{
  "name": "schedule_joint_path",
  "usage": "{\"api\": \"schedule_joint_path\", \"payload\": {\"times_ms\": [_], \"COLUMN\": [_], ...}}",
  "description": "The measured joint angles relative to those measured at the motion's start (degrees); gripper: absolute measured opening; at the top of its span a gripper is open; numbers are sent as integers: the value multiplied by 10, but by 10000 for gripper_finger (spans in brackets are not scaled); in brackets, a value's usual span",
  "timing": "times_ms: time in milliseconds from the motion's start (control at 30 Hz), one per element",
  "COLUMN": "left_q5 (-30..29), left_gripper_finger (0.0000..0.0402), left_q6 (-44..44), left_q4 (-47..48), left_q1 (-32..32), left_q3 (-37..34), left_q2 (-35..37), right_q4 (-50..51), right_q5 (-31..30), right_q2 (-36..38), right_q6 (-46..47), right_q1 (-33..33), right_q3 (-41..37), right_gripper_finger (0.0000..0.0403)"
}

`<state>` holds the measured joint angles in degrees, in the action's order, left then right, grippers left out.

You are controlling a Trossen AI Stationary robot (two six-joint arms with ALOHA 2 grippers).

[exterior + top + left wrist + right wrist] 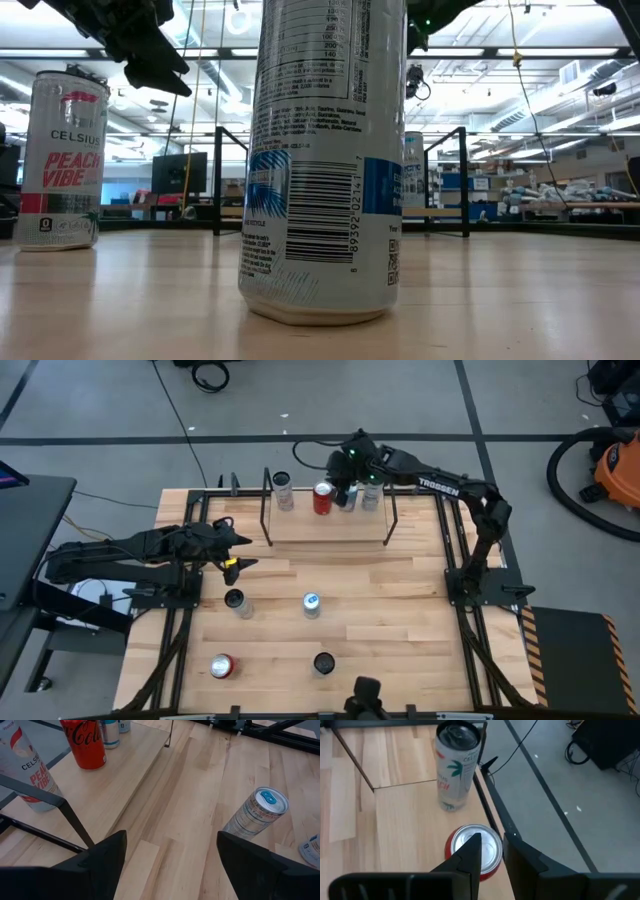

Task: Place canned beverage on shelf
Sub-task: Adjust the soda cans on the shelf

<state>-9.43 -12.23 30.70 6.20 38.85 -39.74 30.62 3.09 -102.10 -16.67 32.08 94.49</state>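
Blue-white can [320, 160] stood unshelved nearest; left gripper [167, 857] hung parted, empty, for picking; right gripper [490, 852], jaws together, over shelf's [330, 525] Coca-Cola can [472, 851].

shelf [300, 525]: light-wood board, thin black rod frame
table [380, 600]: pale wood planks, black rails along the sides
red can [85, 742]: red with white script lettering
Celsius can [455, 765]: white with a green palm motif, red lettering, dark lid
blue-tab can [257, 812]: white and grey print, silver top, blue tab
front can [325, 160]: white with blue panels and a black barcode
arms: dark
left gripper [170, 855]: black fingers
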Motion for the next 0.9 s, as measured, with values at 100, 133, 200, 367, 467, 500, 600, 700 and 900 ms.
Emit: {"api": "schedule_joint_path", "payload": {"times_ms": [100, 133, 200, 367, 467, 500, 600, 700, 900], "left_q5": [0, 0, 0, 0, 0, 0, 0, 0, 0], "left_gripper_finger": [311, 311, 311, 311, 311, 311, 311, 311, 311], "left_q6": [0, 0, 0, 0, 0, 0, 0, 0, 0], "left_q4": [0, 0, 0, 0, 0, 0, 0, 0, 0], "left_q1": [0, 0, 0, 0, 0, 0, 0, 0, 0], "left_q3": [0, 0, 0, 0, 0, 0, 0, 0, 0], "left_q2": [0, 0, 0, 0, 0, 0, 0, 0, 0], "right_q4": [-14, -21, -38, -60, -76, -85, -105, -121, -128], "right_q5": [1, 1, 1, 1, 1, 1, 6, 10, 10], "right_q2": [0, 0, 0, 0, 0, 0, 0, 0, 0], "right_q6": [0, 0, 0, 0, 0, 0, 0, 0, 0], "right_q1": [0, -1, -1, -1, -1, -1, -1, -1, -1], "right_q3": [-29, -38, -54, -67, -79, -86, -100, -113, -122], "right_gripper_finger": [91, 91, 91, 91, 91, 91, 91, 91, 91]}}
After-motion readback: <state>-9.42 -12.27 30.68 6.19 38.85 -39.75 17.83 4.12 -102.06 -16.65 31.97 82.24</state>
